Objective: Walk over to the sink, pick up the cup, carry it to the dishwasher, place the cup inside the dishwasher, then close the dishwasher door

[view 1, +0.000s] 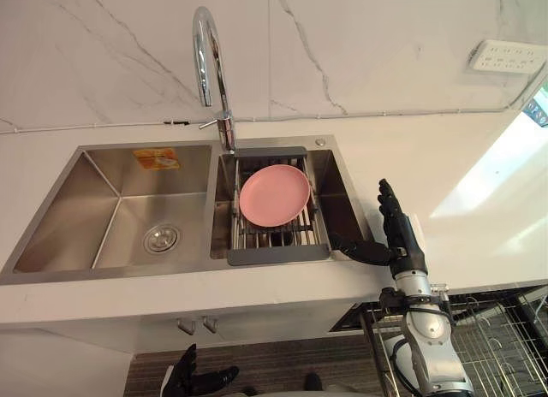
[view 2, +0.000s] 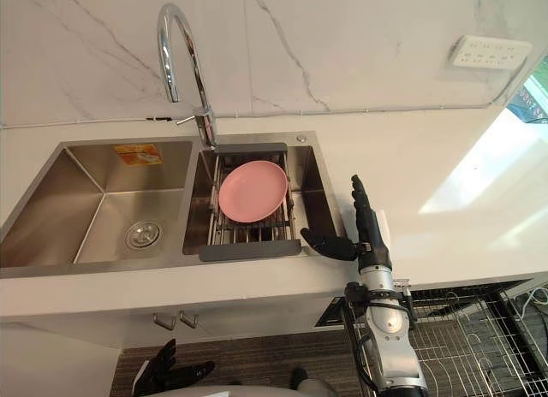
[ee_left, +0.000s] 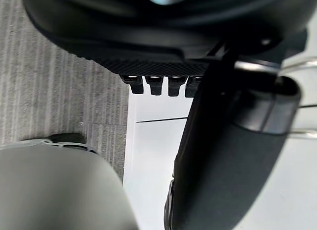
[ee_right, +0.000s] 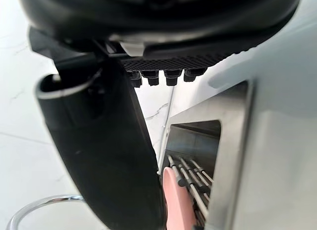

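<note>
Head views were taken from above, steeply downward onto the double sink [view 1: 120,209] and white desk [view 1: 428,157]. The same scene was shared by both eyes, tap [view 1: 210,63] and pink plate [view 1: 274,194] being displaced slightly leftward in the right eye view. The left wrist view was taken very close along the left hand [ee_left: 148,44], toward the floor [ee_left: 49,81]. The right wrist view was taken equally close along the right hand [ee_right: 163,39], toward the rack [ee_right: 193,175] and plate, also seen from the head.

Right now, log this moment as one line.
right hand: open, raised beside steel sink's right basin | left hand: open, low, idle | round pink plate: on grey-framed wire rack in that basin | both hands empty
</note>
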